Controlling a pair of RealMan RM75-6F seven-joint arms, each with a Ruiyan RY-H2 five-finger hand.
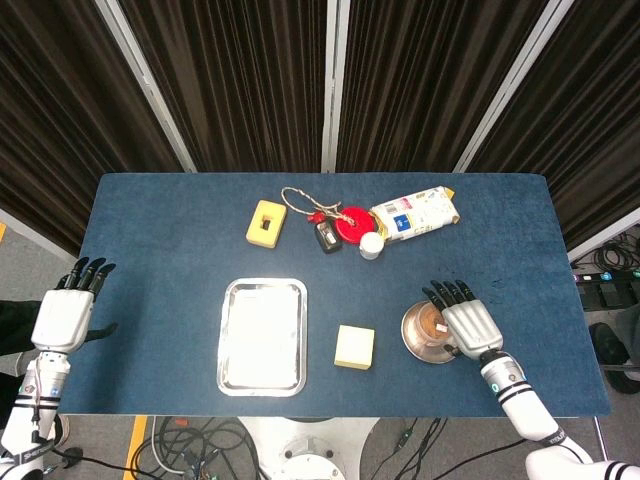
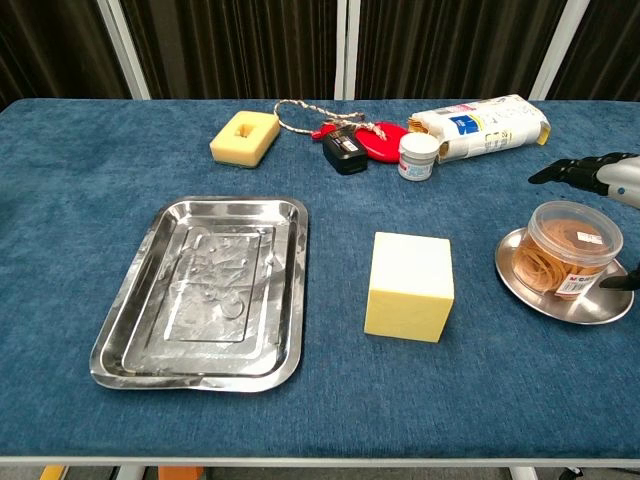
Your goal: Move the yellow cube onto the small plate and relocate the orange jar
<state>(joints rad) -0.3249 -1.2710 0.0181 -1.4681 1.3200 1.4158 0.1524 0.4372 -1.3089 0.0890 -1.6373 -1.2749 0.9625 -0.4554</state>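
The yellow cube sits on the blue cloth between the steel tray and the small plate. The orange jar, clear with orange rubber bands inside, stands on the small metal plate. My right hand hovers just right of the jar, fingers spread above and behind it and the thumb by the plate's right rim, holding nothing. My left hand is open, over the table's left edge, and appears only in the head view.
A steel tray lies left of the cube. Along the back are a yellow sponge block, a rope with a black fob, a red disc, a small white pot and a printed packet.
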